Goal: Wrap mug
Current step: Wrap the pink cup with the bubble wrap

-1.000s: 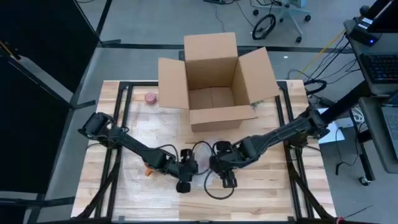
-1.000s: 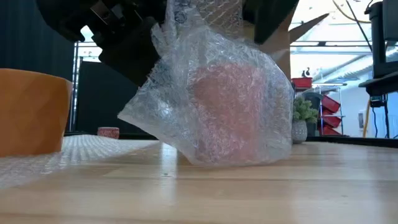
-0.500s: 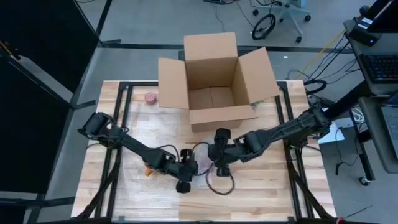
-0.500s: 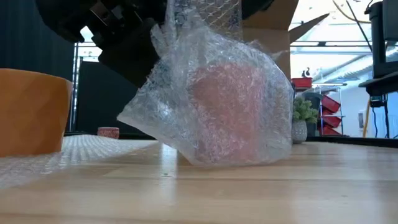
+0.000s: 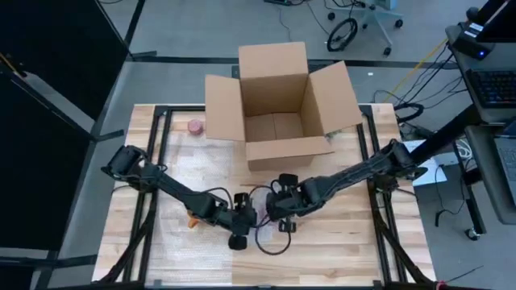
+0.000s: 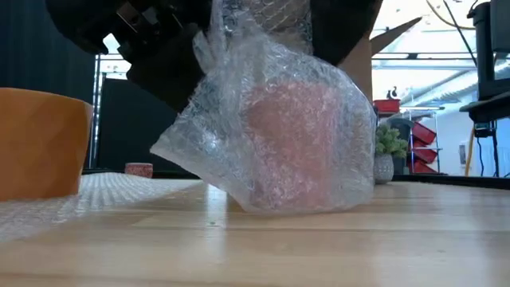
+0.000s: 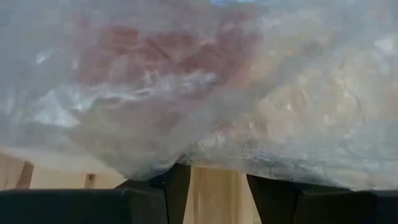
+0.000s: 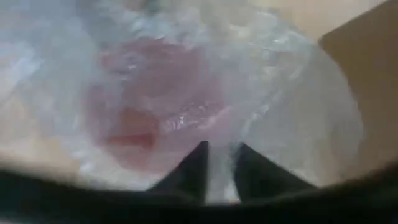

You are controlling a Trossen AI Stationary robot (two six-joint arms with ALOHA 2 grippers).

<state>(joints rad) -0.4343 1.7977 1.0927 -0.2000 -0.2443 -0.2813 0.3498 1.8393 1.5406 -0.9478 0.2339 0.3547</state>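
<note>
Bubble wrap (image 6: 271, 135) bundled round pink mug (image 6: 307, 135), on wooden table (image 5: 339, 250) at centre front — bare wood toward front edge, open cardboard box (image 5: 278, 105) behind. Mug axis, handle direction: cannot tell. Left gripper (image 5: 244, 216) beside bundle, fingers apart. Right gripper (image 5: 278, 211) opposite, fingers nearly together on wrap — grip uncertain. Orange cup (image 6: 40, 143) well apart.

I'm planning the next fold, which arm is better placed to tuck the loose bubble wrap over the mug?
Probably the right: the right gripper sits over the wrapped mug, while the left gripper stays beside it.
</note>
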